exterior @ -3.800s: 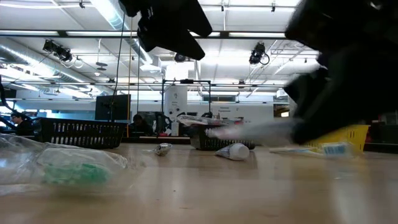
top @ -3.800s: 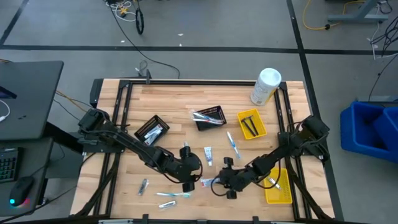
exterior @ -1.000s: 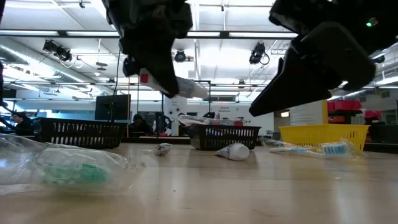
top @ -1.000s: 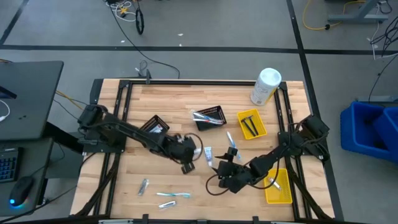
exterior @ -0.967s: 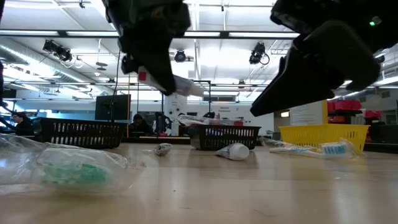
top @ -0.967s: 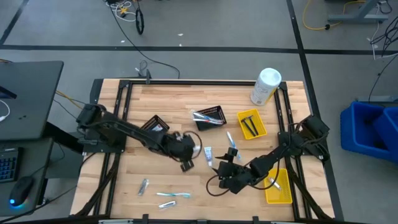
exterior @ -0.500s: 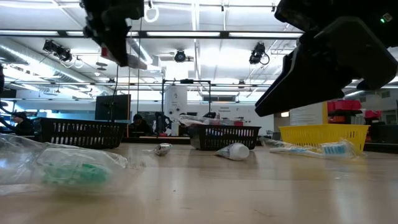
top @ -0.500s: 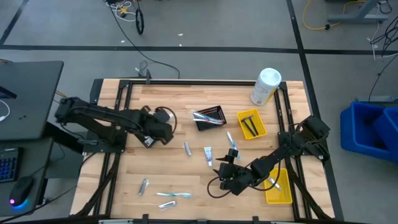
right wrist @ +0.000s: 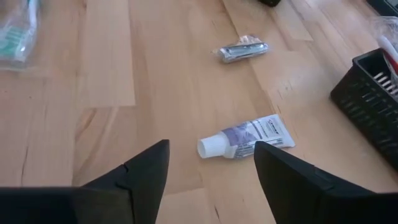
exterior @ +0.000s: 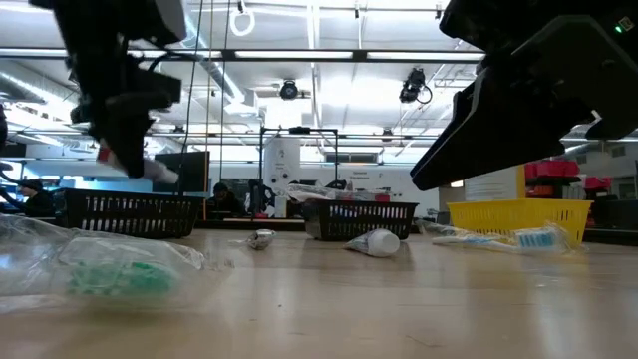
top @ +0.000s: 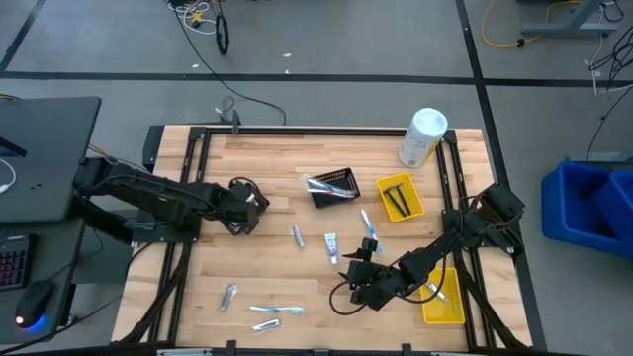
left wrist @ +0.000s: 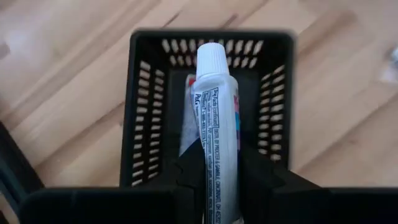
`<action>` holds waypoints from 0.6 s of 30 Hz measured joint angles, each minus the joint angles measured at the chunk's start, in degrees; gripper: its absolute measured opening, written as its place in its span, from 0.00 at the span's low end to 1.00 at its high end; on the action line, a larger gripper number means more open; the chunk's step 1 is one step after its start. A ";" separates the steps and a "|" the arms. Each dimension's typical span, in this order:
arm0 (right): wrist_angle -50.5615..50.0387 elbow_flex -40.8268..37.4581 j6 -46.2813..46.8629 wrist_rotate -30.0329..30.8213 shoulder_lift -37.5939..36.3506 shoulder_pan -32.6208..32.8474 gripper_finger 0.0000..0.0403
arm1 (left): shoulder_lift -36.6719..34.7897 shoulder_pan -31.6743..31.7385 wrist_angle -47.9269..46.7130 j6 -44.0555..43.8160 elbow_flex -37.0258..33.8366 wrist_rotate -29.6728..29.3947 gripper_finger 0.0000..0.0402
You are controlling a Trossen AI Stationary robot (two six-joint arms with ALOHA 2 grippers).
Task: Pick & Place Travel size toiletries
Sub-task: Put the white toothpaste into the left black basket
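Note:
My left gripper is shut on a white toothpaste tube and hangs over a black mesh basket at the table's left. Another tube lies in that basket below it. My right gripper stands open just above the table, near the front right. Ahead of its fingers lie a second toothpaste tube and a silvery packet flat on the wood. Two toothbrushes lie beside them. My left gripper pinches the tube's body between its two fingers, on the half away from the cap. The fingers lie along the tube, and the white cap points forward past them. The tube is lifted clear above the basket, slanting downward in the low view.
A second black basket with items stands mid-table, a yellow tray with dark razors right of it, and a white canister at the far right. Another yellow tray sits near the right edge. A toothbrush and two packets lie front left.
My left gripper has carried the toothpaste tube from the table's middle toward the left edge, stopped over the left black basket and come lower. It has closed on the tube.

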 joint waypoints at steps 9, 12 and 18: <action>2.08 0.02 0.26 -0.22 0.00 -0.22 0.57 | -0.41 1.84 3.72 -5.98 -7.98 -0.01 0.18; 2.79 0.02 0.51 -0.31 0.00 -0.23 0.58 | -0.37 1.84 4.13 -6.47 -8.22 0.36 0.18; 3.04 0.02 1.04 -0.35 0.00 -0.28 0.62 | -0.37 1.84 5.53 -4.49 -8.20 0.61 0.18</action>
